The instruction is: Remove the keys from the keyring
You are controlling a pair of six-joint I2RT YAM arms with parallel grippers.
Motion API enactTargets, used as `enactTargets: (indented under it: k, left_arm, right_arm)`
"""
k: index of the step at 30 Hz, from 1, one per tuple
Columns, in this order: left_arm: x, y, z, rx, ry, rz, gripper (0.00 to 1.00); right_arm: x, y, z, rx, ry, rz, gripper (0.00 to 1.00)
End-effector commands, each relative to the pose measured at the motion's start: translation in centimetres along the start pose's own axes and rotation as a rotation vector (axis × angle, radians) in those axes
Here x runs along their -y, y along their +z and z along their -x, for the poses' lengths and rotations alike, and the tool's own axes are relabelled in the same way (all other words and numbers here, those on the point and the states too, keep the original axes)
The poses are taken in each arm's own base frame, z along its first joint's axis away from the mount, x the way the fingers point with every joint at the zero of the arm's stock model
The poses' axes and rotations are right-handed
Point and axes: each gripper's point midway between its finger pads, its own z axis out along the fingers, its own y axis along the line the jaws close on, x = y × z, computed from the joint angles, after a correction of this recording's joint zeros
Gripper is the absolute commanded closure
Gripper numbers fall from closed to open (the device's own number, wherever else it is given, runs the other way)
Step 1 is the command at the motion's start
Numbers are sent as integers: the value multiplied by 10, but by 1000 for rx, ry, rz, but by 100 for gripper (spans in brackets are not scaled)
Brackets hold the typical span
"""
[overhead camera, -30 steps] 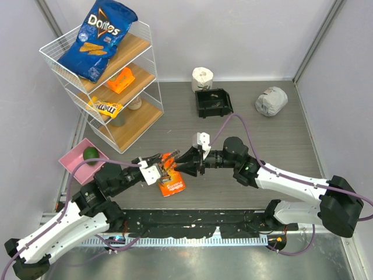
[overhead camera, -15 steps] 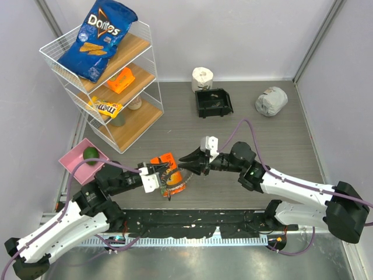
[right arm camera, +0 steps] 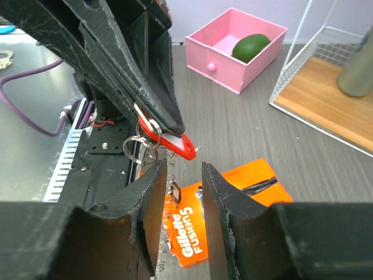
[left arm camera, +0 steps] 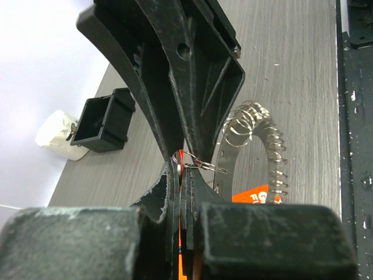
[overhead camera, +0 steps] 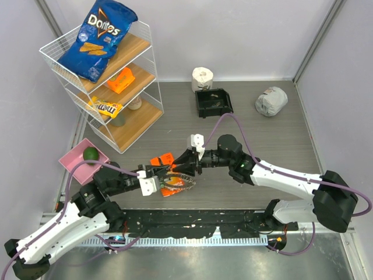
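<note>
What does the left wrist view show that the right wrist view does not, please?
Only the left wrist view shows the black bin, the toilet roll and most of the keyring. Only the right wrist view shows the pink tray, the green fruit in it, the wire shelf and the red key in full. Both show the orange pack and the table.

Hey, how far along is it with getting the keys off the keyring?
Done: nothing evident; no key lies loose in view. In hand: the left tool is shut on the red-headed key, with the keyring beside its tips; the right tool is open, facing it. Left: seemingly every key.
</note>
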Motion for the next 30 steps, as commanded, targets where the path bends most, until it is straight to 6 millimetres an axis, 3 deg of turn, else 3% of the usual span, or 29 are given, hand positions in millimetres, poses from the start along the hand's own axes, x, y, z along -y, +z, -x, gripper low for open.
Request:
enactTargets:
  k: [1,6,17,30]
  left_arm:
    - [-31,-10,34,88,70,123,100]
    - [-37,-12,31,73,72,156,100]
    - [-28,-7,32,86,74,105,100]
    - [-19,-4,35,114,82,56,100]
  right_arm:
    - [-12,6,16,15,-21,101,64]
    - [-17,6,17,19,-11,133,65]
    - [-21,10,27,48,55,160,68]
    - [-14,15,29,43,117,137,70]
